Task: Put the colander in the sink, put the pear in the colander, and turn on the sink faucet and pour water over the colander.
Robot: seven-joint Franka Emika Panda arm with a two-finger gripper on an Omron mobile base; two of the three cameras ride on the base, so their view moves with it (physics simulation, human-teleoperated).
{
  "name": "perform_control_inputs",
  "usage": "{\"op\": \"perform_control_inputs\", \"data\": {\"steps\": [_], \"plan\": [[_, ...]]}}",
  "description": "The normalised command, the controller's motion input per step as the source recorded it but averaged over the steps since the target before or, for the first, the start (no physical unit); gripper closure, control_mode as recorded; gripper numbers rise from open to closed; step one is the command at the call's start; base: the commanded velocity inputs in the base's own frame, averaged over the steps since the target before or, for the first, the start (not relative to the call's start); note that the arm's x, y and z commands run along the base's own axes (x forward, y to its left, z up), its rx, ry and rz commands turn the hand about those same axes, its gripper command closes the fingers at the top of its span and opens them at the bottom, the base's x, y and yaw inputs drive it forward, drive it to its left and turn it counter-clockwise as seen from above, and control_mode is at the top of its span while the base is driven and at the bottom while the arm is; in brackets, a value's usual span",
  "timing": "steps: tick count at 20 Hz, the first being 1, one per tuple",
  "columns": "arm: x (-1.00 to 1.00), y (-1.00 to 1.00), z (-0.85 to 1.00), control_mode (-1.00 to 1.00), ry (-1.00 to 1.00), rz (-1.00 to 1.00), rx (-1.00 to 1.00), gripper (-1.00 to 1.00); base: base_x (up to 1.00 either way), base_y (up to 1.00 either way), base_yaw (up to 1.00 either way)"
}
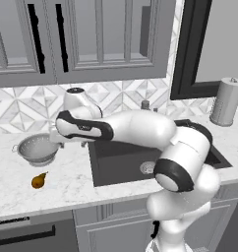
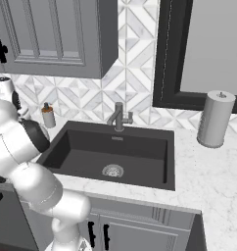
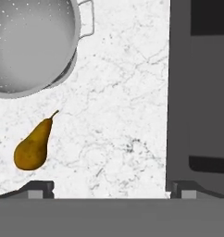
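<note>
Hand view: pear (image 3: 32, 149) lying, stem toward colander (image 3: 30, 44); end effector (image 3: 111, 187) wide, empty.

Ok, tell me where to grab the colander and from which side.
Take the colander by its rim, coming straight down from above. It sits upright on the counter, mouth open, so one finger can go inside the thin wall and one outside. The open claw probably can't span the bowl.
</note>
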Motion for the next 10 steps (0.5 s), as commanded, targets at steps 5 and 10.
{"op": "perform_control_inputs", "data": {"steps": [5,10], "plan": [[0.17,0.13,-0.05,-1.0,0.06,0.01,0.0,-1.0,0.0,0.0,0.0],[0.18,0.12,-0.06,-1.0,0.04,0.01,0.0,-1.0,0.0,0.0,0.0]]}}
